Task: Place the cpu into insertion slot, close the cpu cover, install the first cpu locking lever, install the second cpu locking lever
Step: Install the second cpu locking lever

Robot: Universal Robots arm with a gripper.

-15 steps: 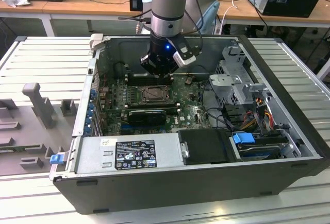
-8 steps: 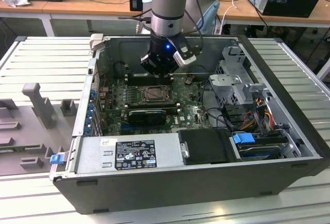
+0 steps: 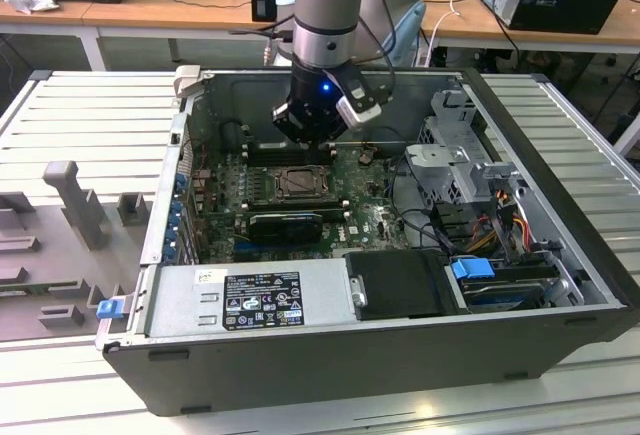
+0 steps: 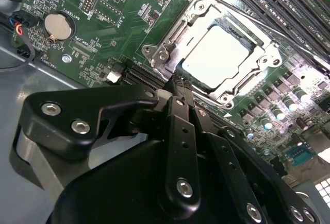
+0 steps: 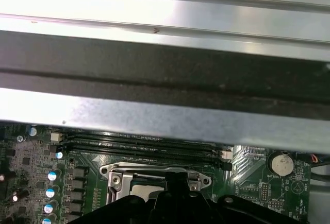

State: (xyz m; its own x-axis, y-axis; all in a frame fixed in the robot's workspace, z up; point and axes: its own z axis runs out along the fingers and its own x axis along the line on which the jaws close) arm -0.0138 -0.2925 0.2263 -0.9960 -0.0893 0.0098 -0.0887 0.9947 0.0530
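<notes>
One pale silvery square cpu [image 4: 223, 54] lying seated in one black, metal-rimmed insertion slot [image 4: 206, 87], framed by one silvery windowed cpu cover [image 4: 258, 54] lying flat. Hovering just above its edge, one black gripper [image 4: 178, 87], fingers pinched together, gripping nothing. Surrounding: one green circuit board [image 4: 103, 28], one round coin battery [image 4: 56, 26].

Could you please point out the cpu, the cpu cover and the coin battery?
cpu [image 4: 221, 53], second wrist view, middle of its pale face.
cpu cover [image 4: 192, 14], second wrist view, its silvery frame edge.
coin battery [image 4: 58, 25], second wrist view, its round top.
</notes>
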